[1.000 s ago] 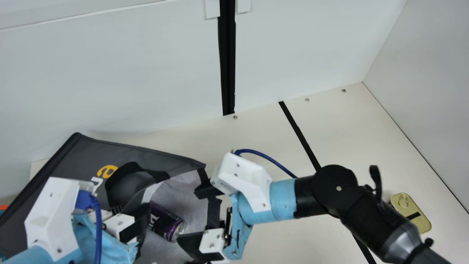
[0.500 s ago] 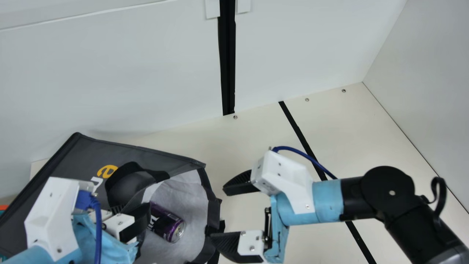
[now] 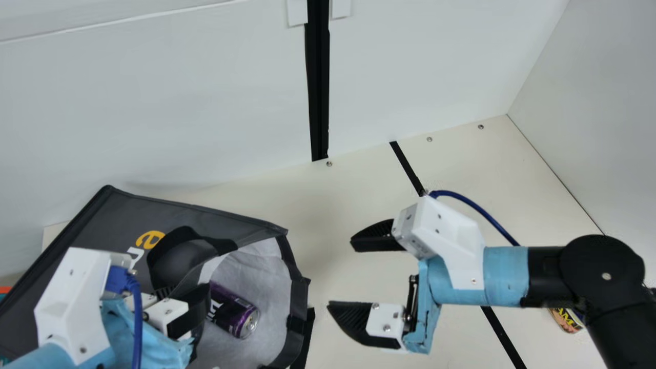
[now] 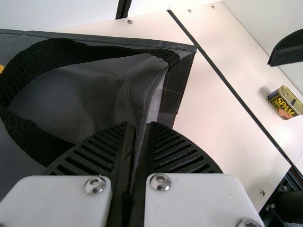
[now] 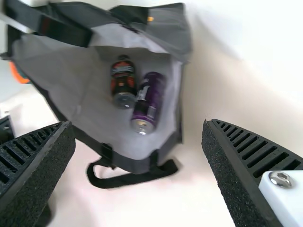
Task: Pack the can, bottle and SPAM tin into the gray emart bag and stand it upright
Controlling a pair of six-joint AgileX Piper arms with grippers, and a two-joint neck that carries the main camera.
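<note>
The gray emart bag [image 3: 205, 207] lies on its side at the left with its mouth toward the middle. My left gripper [image 3: 177, 302] is at its upper edge; in the left wrist view that gripper [image 4: 137, 156] is shut on the bag's gray fabric [image 4: 106, 90]. My right gripper [image 3: 359, 274] stands open right of the mouth, holding nothing; in the right wrist view this gripper [image 5: 137, 142] spans wide. Inside the bag lie the purple can [image 5: 149, 101] and, beside it, the dark bottle [image 5: 123, 81]. The SPAM tin [image 3: 568, 320] is on the table at the right, partly behind my right arm.
A black handle strap [image 5: 132, 179] hangs out at the bag's mouth onto the cream table [image 3: 353, 195]. White walls [image 3: 154, 102] rise behind and at the right. A black strip [image 3: 407, 166] crosses the table. Something orange [image 3: 5, 290] shows at the far left.
My right gripper has moved right, away from the bag's mouth, and its fingers now stand clear of the rim. The left arm and the can have stayed put.
</note>
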